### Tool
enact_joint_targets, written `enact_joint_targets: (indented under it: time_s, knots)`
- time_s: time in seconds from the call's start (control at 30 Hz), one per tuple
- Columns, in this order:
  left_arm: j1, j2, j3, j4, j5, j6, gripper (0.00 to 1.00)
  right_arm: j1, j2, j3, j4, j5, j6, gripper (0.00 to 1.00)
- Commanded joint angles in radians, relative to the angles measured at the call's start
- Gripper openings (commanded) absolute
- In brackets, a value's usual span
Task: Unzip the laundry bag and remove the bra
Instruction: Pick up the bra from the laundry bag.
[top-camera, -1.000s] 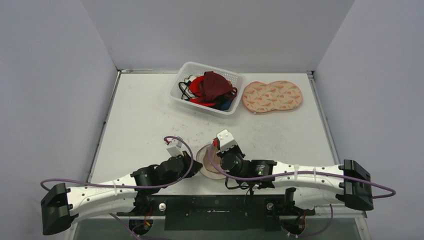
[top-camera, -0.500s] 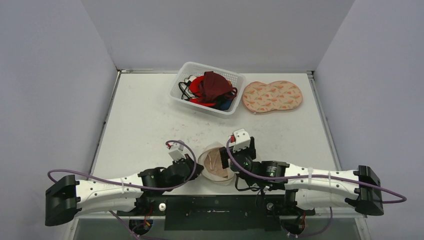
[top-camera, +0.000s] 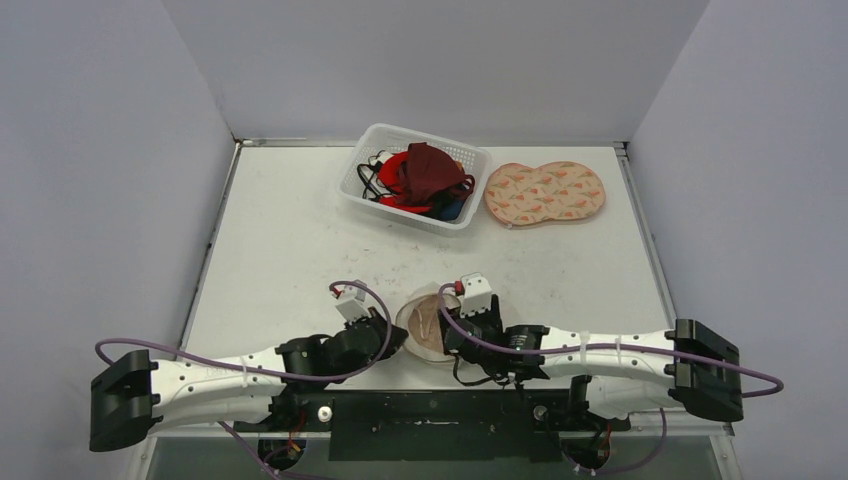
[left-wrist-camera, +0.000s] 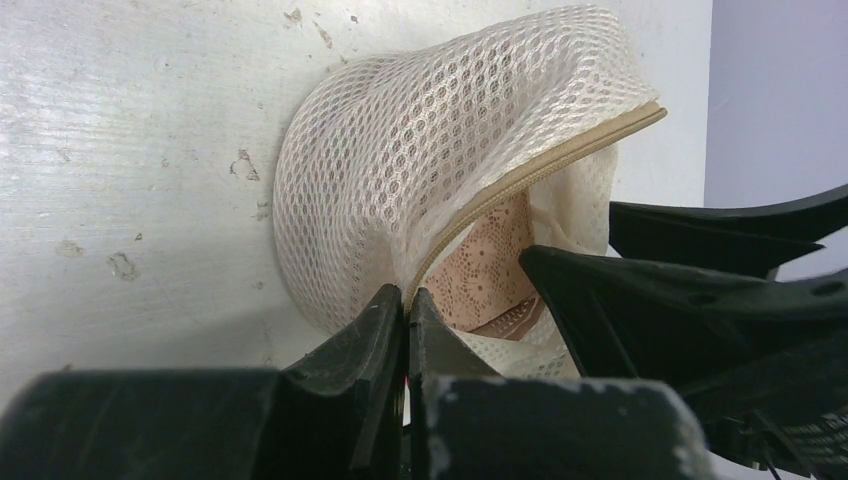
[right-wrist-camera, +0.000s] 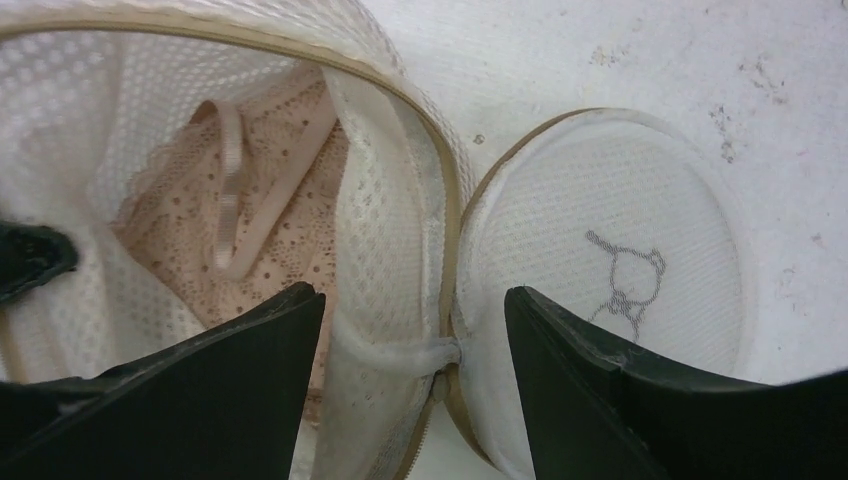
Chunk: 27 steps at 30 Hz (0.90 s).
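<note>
The laundry bag (top-camera: 428, 330) sits low in the centre of the top view, close to the near edge of the table (top-camera: 300, 250) and hemmed in by both arms. Its zipper is undone. In the right wrist view the round flap (right-wrist-camera: 600, 250) lies flat on the right, and the lacy bra (right-wrist-camera: 250, 190) is still inside, at upper left.

The left gripper (left-wrist-camera: 407, 300) is pinched tight on the laundry bag's zipper edge, low in the centre of its own view. The right gripper (right-wrist-camera: 412, 300) is spread wide and holds nothing. It straddles the rim, one finger over the bra and the other over the flap.

A broad stretch of white tabletop separates the laundry bag from the basket (top-camera: 365, 185) and the patterned pouch (top-camera: 545, 192) along the far edge.
</note>
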Motion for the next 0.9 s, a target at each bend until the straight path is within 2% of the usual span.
enact_joint_targets:
  time_s: [0.0,0.03,0.07,0.1,0.17,0.3,0.4,0.53,0.63,0.77,0.87]
  knots:
    - [-0.007,-0.03,0.031,-0.004,-0.017,-0.014,0.0,-0.028,0.041,0.014,-0.019,0.047,0.031,0.55]
    - [-0.007,-0.04,0.031,-0.014,-0.019,-0.012,0.0,-0.023,0.04,0.015,-0.031,0.071,0.028,0.48]
    - [-0.007,-0.051,0.032,-0.034,-0.019,-0.012,0.05,-0.011,0.037,0.018,-0.043,0.099,0.023,0.35]
    - [-0.006,-0.064,0.035,-0.071,-0.019,-0.004,0.12,0.001,0.033,0.023,-0.056,0.123,0.012,0.27]
    - [-0.002,-0.1,0.047,-0.124,-0.028,0.024,0.32,0.02,0.025,0.034,-0.076,0.151,-0.017,0.16]
    - [0.014,-0.189,0.094,-0.243,-0.063,0.097,0.66,0.037,0.0,0.03,-0.068,0.165,-0.093,0.09]
    - [0.033,-0.234,0.145,-0.279,-0.068,0.199,0.8,0.044,-0.018,0.021,-0.056,0.165,-0.13,0.07]
    - [0.062,-0.209,0.238,-0.273,-0.02,0.414,0.85,0.048,-0.03,0.021,-0.057,0.153,-0.157,0.07]
    - [0.075,-0.098,0.347,-0.343,0.027,0.517,0.84,0.049,-0.035,0.024,-0.061,0.141,-0.161,0.07]
    - [0.073,0.079,0.47,-0.466,0.076,0.562,0.79,0.049,-0.031,0.029,-0.06,0.127,-0.164,0.06]
    - [0.074,0.126,0.467,-0.474,0.096,0.557,0.76,0.048,-0.029,0.034,-0.061,0.125,-0.164,0.05]
